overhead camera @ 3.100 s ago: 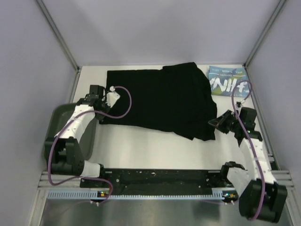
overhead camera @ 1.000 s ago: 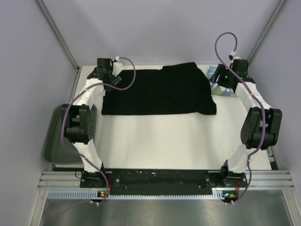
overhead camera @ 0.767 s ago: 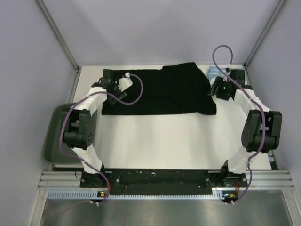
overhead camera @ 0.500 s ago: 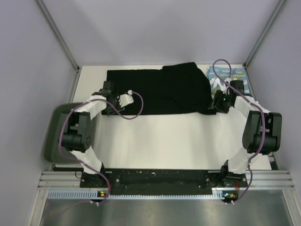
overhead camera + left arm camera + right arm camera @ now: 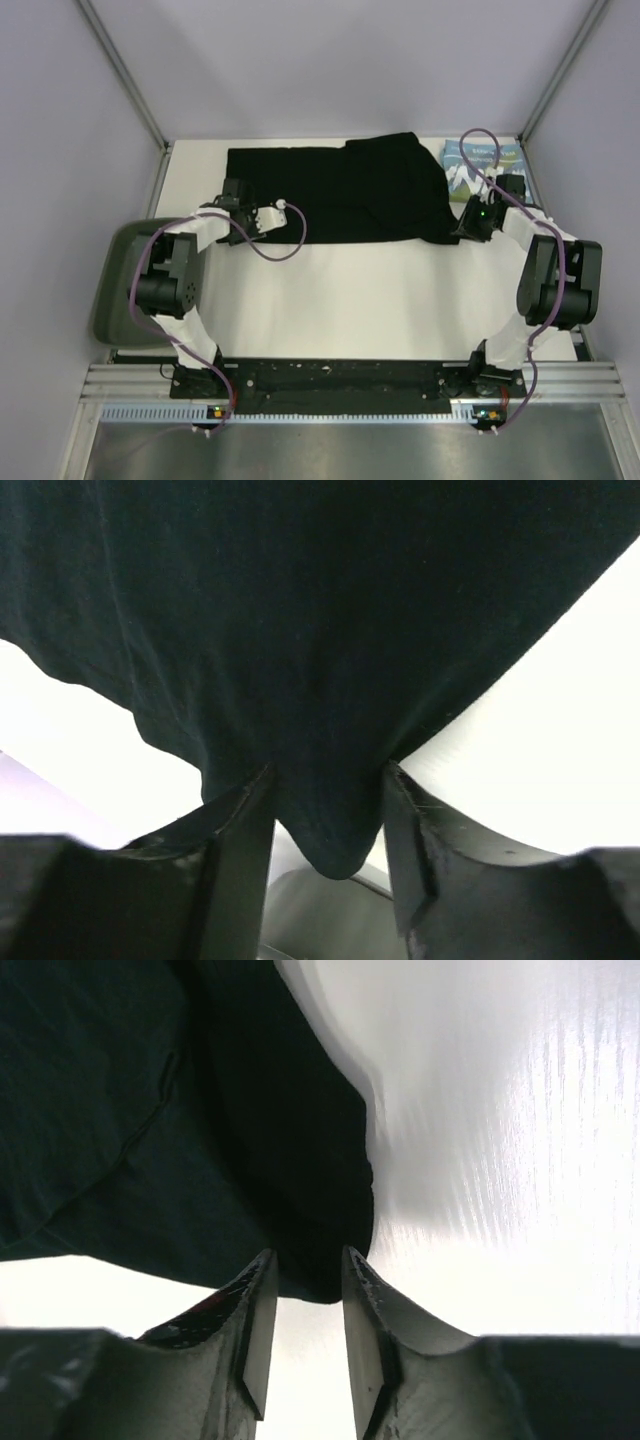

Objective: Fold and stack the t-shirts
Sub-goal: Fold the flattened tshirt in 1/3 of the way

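The black t-shirt (image 5: 340,195) lies folded in a wide band across the far part of the table. The light blue t-shirt (image 5: 484,165) with white letters lies folded at the far right, beside it. My left gripper (image 5: 240,227) is at the black shirt's near-left corner. In the left wrist view its jaws (image 5: 328,785) are closing on a drooping fold of black cloth (image 5: 320,660) between them. My right gripper (image 5: 467,226) is at the near-right corner. In the right wrist view (image 5: 305,1265) the black corner (image 5: 300,1210) fills the narrow gap between the fingertips.
A dark green tray (image 5: 115,290) sits off the table's left edge, beside the left arm. The white table (image 5: 360,300) stretches bare between the shirt and the arm bases. Metal frame posts and walls close in the far corners.
Both grippers have come back from the far edge to the near corners of the black shirt. The shirt, earlier spread wider, now lies folded in half.
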`<state>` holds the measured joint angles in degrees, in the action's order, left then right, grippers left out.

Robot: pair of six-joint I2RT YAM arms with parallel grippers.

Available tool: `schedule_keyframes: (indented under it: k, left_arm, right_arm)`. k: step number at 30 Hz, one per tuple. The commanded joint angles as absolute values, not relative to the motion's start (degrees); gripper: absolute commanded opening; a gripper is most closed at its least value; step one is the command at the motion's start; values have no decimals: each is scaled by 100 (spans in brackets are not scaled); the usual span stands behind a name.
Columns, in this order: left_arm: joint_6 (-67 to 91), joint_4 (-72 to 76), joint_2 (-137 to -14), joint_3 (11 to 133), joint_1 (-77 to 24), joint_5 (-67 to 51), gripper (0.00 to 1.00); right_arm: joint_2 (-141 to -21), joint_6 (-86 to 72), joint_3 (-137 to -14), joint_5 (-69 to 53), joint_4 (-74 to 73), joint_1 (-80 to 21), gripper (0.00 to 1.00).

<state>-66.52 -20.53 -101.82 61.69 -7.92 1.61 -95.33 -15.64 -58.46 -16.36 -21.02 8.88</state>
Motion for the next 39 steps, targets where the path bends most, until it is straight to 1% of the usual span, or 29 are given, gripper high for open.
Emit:
schedule_keyframes:
  k: [1,3,4,5,6,10,13,17,20,22,24,27,30,31,32,34,36,39]
  left_arm:
    - [-6750,-1652,-10345,6082,-729,352,42]
    - [-6741,-1705,-10327,6056,-729,247,27]
    - [-6733,-1705,-10318,6038,-721,229,16]
    - [-6724,-1688,-10301,6021,-721,229,3]
    - [-6680,-1644,-10275,6003,-712,237,0]
    - [-6662,-1600,-10178,5950,-677,202,0]
    - [-6715,-1538,-10108,5863,-677,193,0]
    - [-6715,-1415,-10020,5801,-677,167,0]
    - [-6697,-1415,-9993,5827,-677,132,0]
    - [-6697,-1397,-9976,5827,-677,114,0]
    - [-6688,-1397,-9976,5827,-677,114,0]
    - [-6688,-1415,-9958,5818,-677,141,0]
    - [-6697,-1415,-9932,5801,-677,158,0]
    - [-6689,-1424,-9923,5792,-677,158,0]
    - [-6688,-1433,-9923,5792,-677,167,0]
    - [-6671,-1424,-9914,5801,-677,237,0]
    - [-6671,-1476,-9879,5818,-677,325,0]
    - [-6802,-1704,-9730,5748,-659,369,0]
  right_arm:
    - [-9571,-1547,-5810,-1713,-1697,993,29]
    - [-9589,-1538,-5757,-1854,-1591,1019,25]
    - [-9580,-1538,-5739,-1881,-1565,1028,23]
    - [-9589,-1521,-5722,-1907,-1564,1028,21]
    - [-9571,-1512,-5713,-1977,-1564,1037,21]
    - [-9466,-1512,-5590,-2241,-1582,1037,26]
    - [-9159,-1512,-5467,-2276,-1652,1037,29]
    - [-8667,-1538,-5449,-1952,-1915,1028,30]
    - [-8473,-1477,-5476,-1889,-2022,967,34]
    - [-8525,-1415,-5475,-1837,-2030,818,41]
    - [-8700,-1380,-5502,-1802,-2021,677,46]
    - [-8973,-1327,-5589,-1653,-1978,545,49]
    - [-9228,-1178,-5581,-1713,-1689,501,49]
    - [-9307,-1160,-5581,-1766,-1661,484,48]
    - [-9421,-1151,-5616,-1758,-1679,483,42]
    - [-9457,-1239,-5564,-1496,-1696,483,18]
    - [-9352,-1292,-5494,-1214,-1705,536,1]
    - [-9124,-1406,-5379,-1037,-1819,764,0]
